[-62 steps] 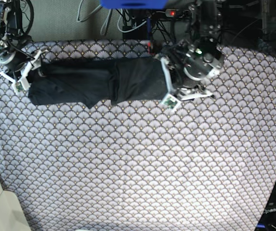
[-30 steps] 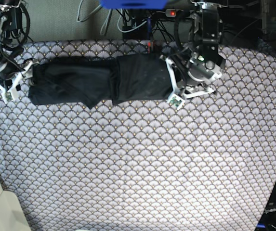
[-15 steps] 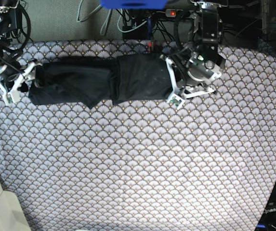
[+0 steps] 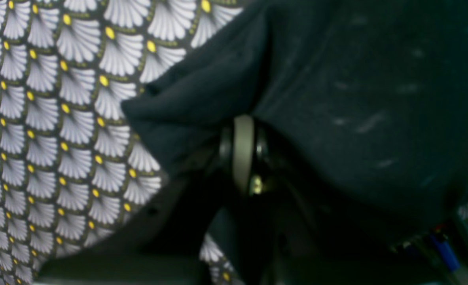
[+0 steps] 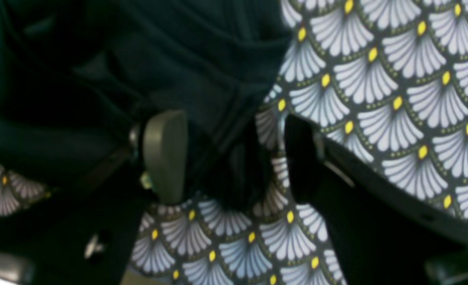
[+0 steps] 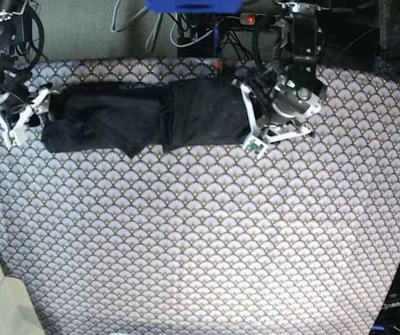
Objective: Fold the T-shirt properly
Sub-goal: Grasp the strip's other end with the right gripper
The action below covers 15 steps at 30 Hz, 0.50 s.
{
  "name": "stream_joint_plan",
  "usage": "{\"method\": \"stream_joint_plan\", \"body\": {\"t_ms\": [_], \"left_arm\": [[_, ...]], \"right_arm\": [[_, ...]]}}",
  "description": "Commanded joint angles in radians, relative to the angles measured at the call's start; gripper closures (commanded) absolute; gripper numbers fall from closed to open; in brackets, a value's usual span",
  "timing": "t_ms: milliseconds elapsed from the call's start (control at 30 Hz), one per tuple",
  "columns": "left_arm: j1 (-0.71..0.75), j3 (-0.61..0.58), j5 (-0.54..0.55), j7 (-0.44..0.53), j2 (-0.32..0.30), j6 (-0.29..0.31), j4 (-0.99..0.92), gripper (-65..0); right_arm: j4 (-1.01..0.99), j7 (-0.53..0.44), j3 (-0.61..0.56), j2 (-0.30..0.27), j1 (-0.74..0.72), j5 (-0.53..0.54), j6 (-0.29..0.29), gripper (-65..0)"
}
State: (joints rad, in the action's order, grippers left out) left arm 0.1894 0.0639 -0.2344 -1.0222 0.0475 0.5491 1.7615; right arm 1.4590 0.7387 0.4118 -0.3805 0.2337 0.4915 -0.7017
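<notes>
Left gripper point(image 6: 250, 122) under my control pinches shut on one end of the T-shirt point(image 6: 144, 118), a long band lying crosswise along the far edge of the patterned tablecloth point(image 6: 200, 237); right gripper point(image 6: 25, 115) gapes wide, empty, at the opposite end

The T-shirt point(image 6: 144, 122) lies in a long band across the far part of the table point(image 6: 206, 251). The left gripper point(image 6: 250, 125) is at its right end, the right gripper point(image 6: 28, 115) at its left end.
</notes>
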Motion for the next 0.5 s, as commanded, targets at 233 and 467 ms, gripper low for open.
{"method": "stream_joint_plan", "body": {"t_ms": [233, 467], "left_arm": [[-0.006, 0.0, -0.003, 0.004, 0.002, -0.005, 0.019, 0.0], [-0.006, 0.0, -0.003, 0.004, 0.001, -0.005, 0.021, 0.0]], "right_arm": [[0.01, -0.015, 0.006, -0.016, -0.015, 0.02, 0.004, -40.5], [0.009, -0.015, 0.006, 0.001, -0.01, 0.019, 0.004, -40.5]]}}
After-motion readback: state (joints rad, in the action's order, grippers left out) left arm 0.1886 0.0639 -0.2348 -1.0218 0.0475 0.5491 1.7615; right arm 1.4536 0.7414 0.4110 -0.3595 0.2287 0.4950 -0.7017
